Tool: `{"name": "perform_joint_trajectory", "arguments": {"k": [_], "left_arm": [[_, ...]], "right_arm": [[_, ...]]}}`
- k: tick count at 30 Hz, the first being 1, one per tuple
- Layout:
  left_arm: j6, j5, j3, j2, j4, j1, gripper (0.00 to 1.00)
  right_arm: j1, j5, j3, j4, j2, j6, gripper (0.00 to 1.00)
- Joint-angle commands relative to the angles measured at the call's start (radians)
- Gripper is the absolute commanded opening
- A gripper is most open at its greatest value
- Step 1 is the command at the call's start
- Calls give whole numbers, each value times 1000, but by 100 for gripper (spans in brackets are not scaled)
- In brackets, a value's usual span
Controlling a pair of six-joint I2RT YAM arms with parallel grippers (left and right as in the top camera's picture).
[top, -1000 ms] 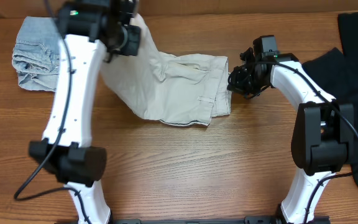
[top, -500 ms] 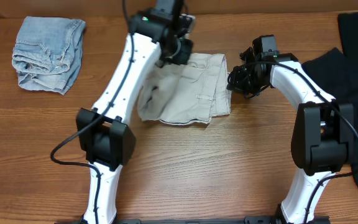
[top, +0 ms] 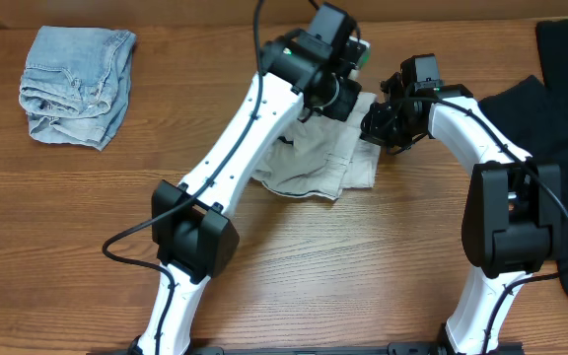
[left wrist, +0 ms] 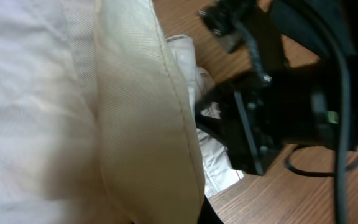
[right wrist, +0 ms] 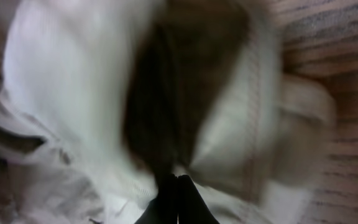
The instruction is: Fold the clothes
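Note:
The pale beige shorts (top: pixel 316 163) lie doubled over at the middle of the table, partly under my left arm. My left gripper (top: pixel 351 91) hangs over their right end, shut on a fold of the beige cloth (left wrist: pixel 142 124). That cloth fills the left half of the left wrist view, and my dark right gripper shows in the right half. My right gripper (top: pixel 371 125) sits at the shorts' right edge. In the right wrist view its fingers (right wrist: pixel 176 190) are pressed together on the pale fabric (right wrist: pixel 73 81). The two grippers are close together.
A crumpled light-blue denim piece (top: pixel 72 84) lies at the back left. Black garments (top: pixel 560 89) cover the right side of the table, beside the right arm's base (top: pixel 506 222). The left arm (top: pixel 254 138) stretches diagonally across the middle.
My left arm has swung from the far left to the right, carrying the shorts' left half over onto the right half. The right arm has stayed still.

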Motion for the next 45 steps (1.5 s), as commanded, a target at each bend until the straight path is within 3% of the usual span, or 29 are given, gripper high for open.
{"name": "perform_joint_trajectory", "arguments": {"k": [1,2,4,5,7,9,15,20,26,31,34,45], "left_arm": [[-32,-7,32,33,8,-30,18],[-40,-6,32,39,8,-33,26],[-44,-2,32,56,9,-42,64],[-45,-2,32,67,9,-44,75],[-47,-3,32,78,8,-49,89],[-47,-3,32,82,10,-53,96],[-47,-3,68,78,38,-45,100],[3,-3,174,75,-74,-22,100],[192,-63,130,80,-194,-24,100],[354,-106,-13,80,-201,-27,100],[370,-90,-80,80,-188,-27,99],[482,215,-145,80,-130,-80,95]], "right_arm": [[-27,-61,12,11,14,19,4],[-39,-85,22,8,14,18,4],[-72,-146,51,0,7,16,4],[-91,-173,68,-4,-2,16,4],[-130,-212,97,-12,-28,16,4],[-173,-225,129,-32,-64,26,4],[-291,-223,179,-89,-171,36,9],[-301,-156,169,-175,-173,-37,36],[-299,-82,161,-228,-166,-61,58],[-303,-66,161,-247,-165,-65,65],[-303,-49,161,-261,-165,-74,67],[-303,-48,161,-277,-165,-87,73]]}}
